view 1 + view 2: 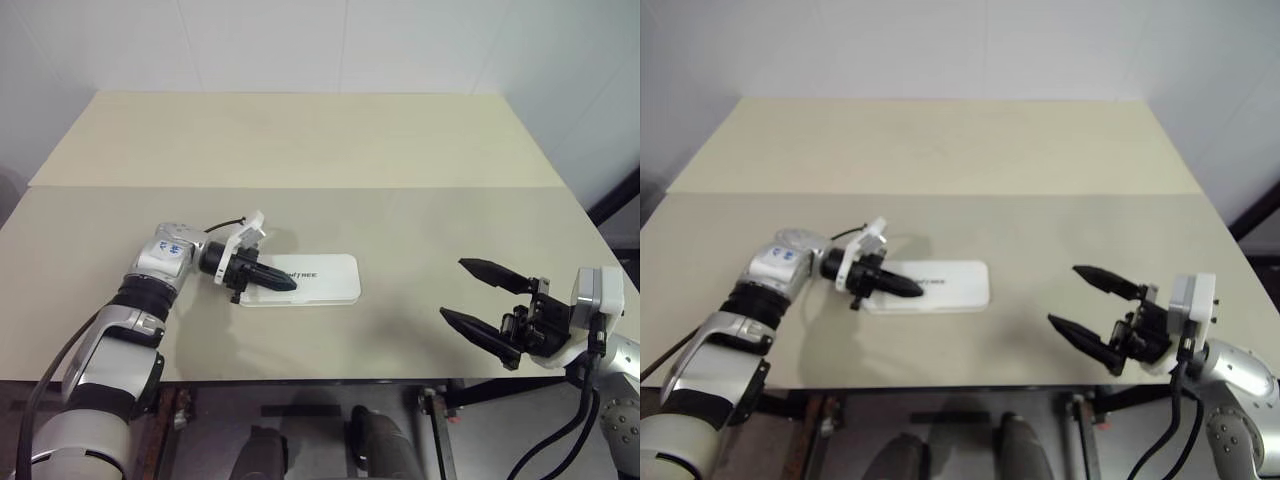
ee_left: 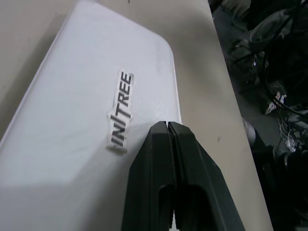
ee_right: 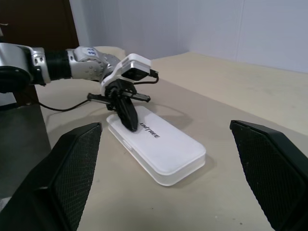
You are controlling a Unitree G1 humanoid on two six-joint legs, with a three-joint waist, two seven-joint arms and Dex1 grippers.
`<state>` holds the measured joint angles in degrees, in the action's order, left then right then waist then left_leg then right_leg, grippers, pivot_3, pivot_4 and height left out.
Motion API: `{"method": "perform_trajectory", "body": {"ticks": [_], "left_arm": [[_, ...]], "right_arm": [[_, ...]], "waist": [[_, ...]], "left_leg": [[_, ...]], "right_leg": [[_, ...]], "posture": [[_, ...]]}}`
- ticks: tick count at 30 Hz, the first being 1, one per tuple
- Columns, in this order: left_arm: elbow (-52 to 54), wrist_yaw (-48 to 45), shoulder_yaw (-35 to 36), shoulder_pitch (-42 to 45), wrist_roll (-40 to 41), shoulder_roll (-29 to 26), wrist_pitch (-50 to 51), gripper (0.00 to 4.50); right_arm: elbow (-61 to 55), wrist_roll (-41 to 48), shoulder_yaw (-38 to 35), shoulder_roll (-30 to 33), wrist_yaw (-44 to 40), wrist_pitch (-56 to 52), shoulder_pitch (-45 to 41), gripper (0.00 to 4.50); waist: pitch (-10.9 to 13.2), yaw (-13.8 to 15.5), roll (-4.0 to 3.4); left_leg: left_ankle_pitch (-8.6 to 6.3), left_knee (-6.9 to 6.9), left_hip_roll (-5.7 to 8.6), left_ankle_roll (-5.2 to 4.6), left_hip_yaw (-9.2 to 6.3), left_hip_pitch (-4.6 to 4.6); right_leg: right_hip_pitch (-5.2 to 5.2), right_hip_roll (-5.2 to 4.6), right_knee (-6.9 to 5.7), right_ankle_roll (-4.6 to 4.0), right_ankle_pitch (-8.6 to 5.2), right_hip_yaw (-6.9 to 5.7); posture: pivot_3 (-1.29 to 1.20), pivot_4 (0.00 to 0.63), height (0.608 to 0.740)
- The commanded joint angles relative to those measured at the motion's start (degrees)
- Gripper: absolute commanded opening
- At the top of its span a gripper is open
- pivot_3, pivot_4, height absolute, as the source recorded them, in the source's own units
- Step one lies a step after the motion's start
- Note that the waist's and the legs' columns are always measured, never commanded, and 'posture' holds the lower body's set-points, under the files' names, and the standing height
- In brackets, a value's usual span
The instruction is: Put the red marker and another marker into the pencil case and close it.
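Left eye view showed the pencil case (image 1: 312, 279) lying flat and closed on the table (image 1: 300, 150), near the front edge and a little left of centre, its long side running left to right. The lid faced up, with small dark lettering near its middle. The left gripper (image 1: 283, 281) reached in from the left, pointing right and slightly downward, its two black fingers (image 2: 168, 159) pressed together with no gap. Their tips lay over the case's left part, near the lettering; whether they pressed on the lid or stood just above it could not be told. The right gripper (image 1: 468, 292) hovered well to the right of the case, near the table's front edge, its fingers spread wide apart around nothing, pointing left toward the case.
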<state>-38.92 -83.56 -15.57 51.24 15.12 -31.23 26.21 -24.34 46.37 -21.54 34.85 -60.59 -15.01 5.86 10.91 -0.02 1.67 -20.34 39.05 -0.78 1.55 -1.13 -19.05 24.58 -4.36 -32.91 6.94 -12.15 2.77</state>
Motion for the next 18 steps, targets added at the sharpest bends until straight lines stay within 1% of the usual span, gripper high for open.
{"method": "perform_trajectory", "body": {"ticks": [1, 4, 8, 11, 13, 14, 17, 18], "left_arm": [[3.48, 3.58, 4.57, 0.40, 1.90, -0.58, 5.82, 0.04], [12.18, 6.60, 9.82, -2.22, 5.48, -1.37, 9.31, 0.04], [23.55, 11.51, 15.93, -6.95, 9.80, -1.66, 13.79, 0.04], [29.58, 16.35, 19.88, -11.17, 12.53, -2.26, 18.35, 0.57], [33.06, 17.63, 21.99, -14.27, 13.96, -2.90, 18.56, 1.29], [34.46, 17.81, 22.97, -15.80, 14.65, -3.40, 18.34, 1.55], [37.10, 17.24, 24.86, -19.34, 15.92, -5.03, 16.22, 2.55], [37.75, 16.83, 25.55, -20.27, 16.37, -5.61, 15.44, 2.81]], "right_arm": [[0.19, 0.25, -0.81, 1.18, -0.99, 0.67, -0.43, 4.50], [1.83, -0.12, 0.08, 1.65, -1.26, 0.33, -2.11, 4.50], [4.72, -0.62, 1.78, 2.55, -2.24, -0.46, -5.72, 4.50], [7.97, -1.26, 3.21, 3.47, -3.60, -0.88, -9.44, 4.50], [10.50, -1.84, 4.00, 4.17, -4.73, -0.94, -12.03, 4.50], [11.57, -2.22, 4.30, 4.37, -5.35, -0.87, -13.11, 4.50], [14.82, -3.12, 4.55, 4.85, -7.11, -0.27, -15.58, 4.50], [15.57, -3.36, 4.68, 4.88, -7.36, -0.23, -16.32, 4.50]], "waist": [[0.01, -0.12, 0.01], [0.04, -0.46, 0.01], [0.06, -0.78, -0.02], [0.06, -0.79, -0.02], [0.07, -0.80, -0.03], [0.07, -0.75, -0.04], [0.07, -0.71, -0.04], [0.07, -0.69, -0.04]], "left_leg": [[0.00, 0.00, 0.00, 0.00, 0.00, -0.01], [0.00, -0.01, -0.02, -0.01, -0.03, -0.12], [-0.06, -0.04, -0.05, -0.06, -0.01, -0.11], [-0.07, -0.04, -0.05, -0.06, -0.03, -0.05], [-0.07, -0.04, -0.05, -0.06, -0.03, -0.06], [-0.07, -0.04, -0.05, -0.06, -0.03, -0.06], [-0.07, -0.04, -0.05, -0.05, -0.02, -0.10], [-0.07, -0.04, -0.05, -0.05, -0.02, -0.12]], "right_leg": [[0.01, 0.00, -0.01, 0.04, 0.02, 0.00], [0.08, 0.01, -0.08, 0.33, 0.18, -0.04], [0.13, 0.00, -0.12, 0.38, 0.22, -0.03], [0.24, -0.01, -0.11, 0.39, 0.22, -0.05], [0.28, -0.01, -0.11, 0.39, 0.22, -0.05], [0.30, -0.01, -0.11, 0.39, 0.22, -0.05], [0.38, -0.01, -0.10, 0.39, 0.22, -0.06], [0.41, -0.01, -0.10, 0.39, 0.22, -0.06]], "posture": [[0.00, 0.150, 0.740], [0.00, 0.150, 0.740], [0.00, 0.150, 0.740], [0.00, 0.150, 0.740], [0.00, 0.150, 0.740], [0.00, 0.150, 0.740], [0.00, 0.150, 0.740], [0.00, 0.150, 0.740]]}}
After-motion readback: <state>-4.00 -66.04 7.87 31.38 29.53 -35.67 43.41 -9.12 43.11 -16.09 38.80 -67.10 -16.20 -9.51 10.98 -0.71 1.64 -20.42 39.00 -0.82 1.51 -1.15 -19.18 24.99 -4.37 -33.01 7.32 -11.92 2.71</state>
